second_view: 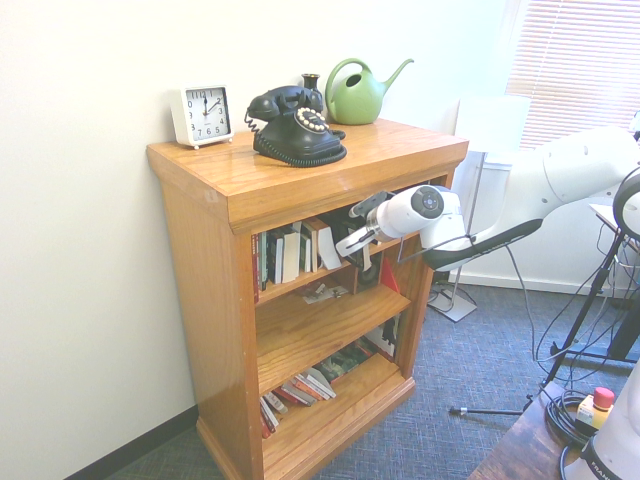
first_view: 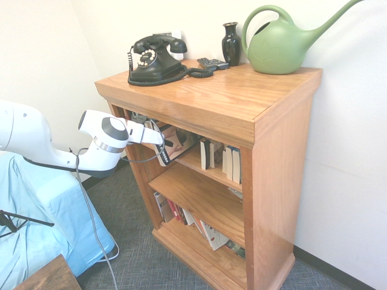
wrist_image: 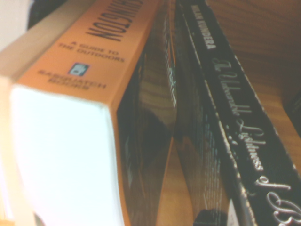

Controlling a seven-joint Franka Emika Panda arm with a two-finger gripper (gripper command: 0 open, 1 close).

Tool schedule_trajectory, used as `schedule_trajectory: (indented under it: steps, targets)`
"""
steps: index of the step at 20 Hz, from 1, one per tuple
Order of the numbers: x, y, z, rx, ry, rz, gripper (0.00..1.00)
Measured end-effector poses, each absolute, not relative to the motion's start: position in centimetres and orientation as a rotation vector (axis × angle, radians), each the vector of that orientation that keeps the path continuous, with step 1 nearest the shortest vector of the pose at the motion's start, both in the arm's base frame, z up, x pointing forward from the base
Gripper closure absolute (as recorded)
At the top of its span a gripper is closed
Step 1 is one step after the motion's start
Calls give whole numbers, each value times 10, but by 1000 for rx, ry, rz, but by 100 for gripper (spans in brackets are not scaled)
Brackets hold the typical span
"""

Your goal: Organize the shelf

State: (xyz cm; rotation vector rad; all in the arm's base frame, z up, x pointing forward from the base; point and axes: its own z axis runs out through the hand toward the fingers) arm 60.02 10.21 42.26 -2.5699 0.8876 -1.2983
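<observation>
The oak shelf (first_view: 281, 157) is standing by the wall, and the gripper (second_view: 345, 247) is reaching to its upper tier. Its fingers are gripping a book. In the wrist view, a black book (wrist_image: 235, 108) is showing "MILAN KUNDERA" and "The Unbearable Lightness of B", where the picture is cutting the title. Near it, an orange book (wrist_image: 101, 52) is carrying "HINGTON", the end of a word, then "A GUIDE TO THE OUTDOORS" and "SASQUATCH BOOKS", with a small blue logo between these lines. On the shelf top, a white clock (second_view: 203, 116) is showing its numbers, and a black telephone (second_view: 298, 130), a dark vase (first_view: 231, 45), a remote control (first_view: 213, 63) and a green watering can (first_view: 278, 48) are standing or lying.
</observation>
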Motion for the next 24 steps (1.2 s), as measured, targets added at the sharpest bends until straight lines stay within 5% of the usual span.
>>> schedule_trajectory:
  steps: [8, 9, 24]
  targets:
    - [613, 108, 421, -2560, 911, -1295, 100]
    - [613, 109, 421, -2559, 916, -1292, 0]
    - [606, 113, 432, -2559, 868, -1305, 0]
